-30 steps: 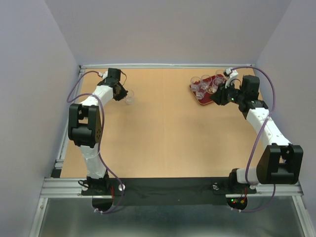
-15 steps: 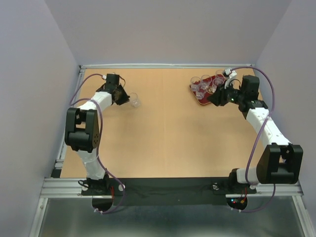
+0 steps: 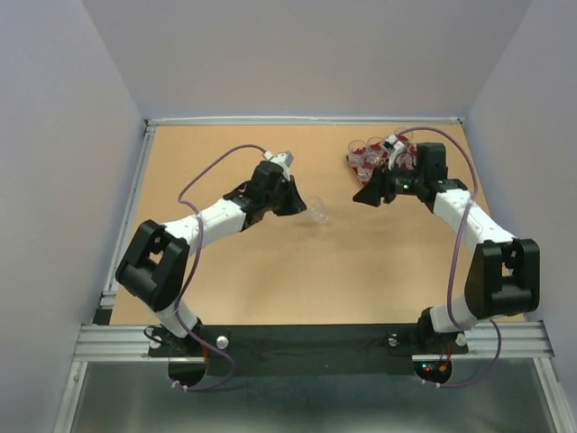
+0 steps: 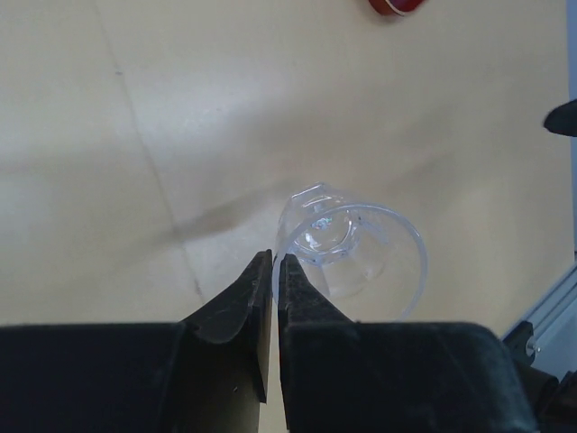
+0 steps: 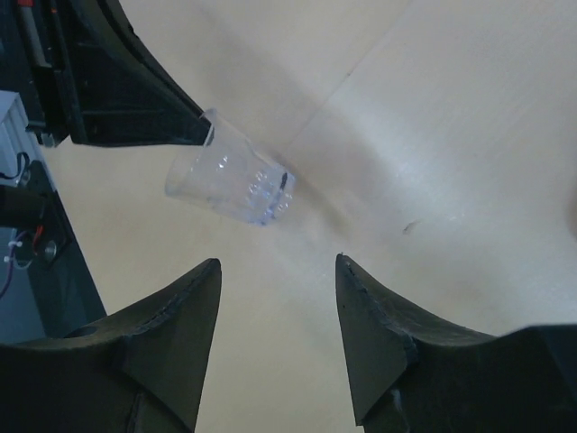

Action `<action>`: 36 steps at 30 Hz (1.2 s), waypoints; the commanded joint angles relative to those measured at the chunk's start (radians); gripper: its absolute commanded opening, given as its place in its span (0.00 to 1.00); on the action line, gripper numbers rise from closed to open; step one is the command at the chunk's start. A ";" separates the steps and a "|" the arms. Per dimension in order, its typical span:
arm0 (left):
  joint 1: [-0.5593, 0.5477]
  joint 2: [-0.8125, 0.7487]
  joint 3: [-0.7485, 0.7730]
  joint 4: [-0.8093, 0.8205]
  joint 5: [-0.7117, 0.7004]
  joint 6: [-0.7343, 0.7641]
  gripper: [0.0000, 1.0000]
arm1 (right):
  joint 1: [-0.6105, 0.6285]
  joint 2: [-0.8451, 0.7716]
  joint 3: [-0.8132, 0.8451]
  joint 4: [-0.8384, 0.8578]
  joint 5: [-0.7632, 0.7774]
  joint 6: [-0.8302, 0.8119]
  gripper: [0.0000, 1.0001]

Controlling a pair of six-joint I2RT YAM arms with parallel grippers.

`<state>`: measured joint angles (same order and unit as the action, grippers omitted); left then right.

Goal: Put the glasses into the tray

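You have one clear glass (image 4: 356, 253) pinched by its rim wall between the fingers of the left gripper (image 4: 275, 263). It is tipped sideways, mouth toward the fingers and base pointing away, over the bare table (image 3: 270, 271) to the left of the tray (image 3: 353, 163). Your dark-red tray sits at the table's far right, partly hidden. Several more clear glasses (image 3: 365, 160) stand close together in it.

Overhead from behind, wrist close-ups sharing glass (image 4: 353, 253)
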<state>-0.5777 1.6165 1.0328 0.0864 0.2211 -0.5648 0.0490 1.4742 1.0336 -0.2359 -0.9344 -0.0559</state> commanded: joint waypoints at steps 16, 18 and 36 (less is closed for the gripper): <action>-0.290 0.147 0.331 -0.195 -0.494 -0.066 0.00 | 0.253 0.040 0.105 -0.072 0.393 -0.038 0.63; -0.306 0.157 0.360 -0.214 -0.518 -0.058 0.00 | 0.265 0.052 0.108 -0.074 0.463 -0.039 0.63; -0.358 0.207 0.474 -0.293 -0.601 -0.027 0.00 | 0.353 0.087 0.118 -0.079 0.747 -0.085 0.00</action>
<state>-0.9348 1.8339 1.4620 -0.2108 -0.3595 -0.6064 0.3920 1.5623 1.1053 -0.3153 -0.2386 -0.1055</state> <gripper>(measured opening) 0.142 0.064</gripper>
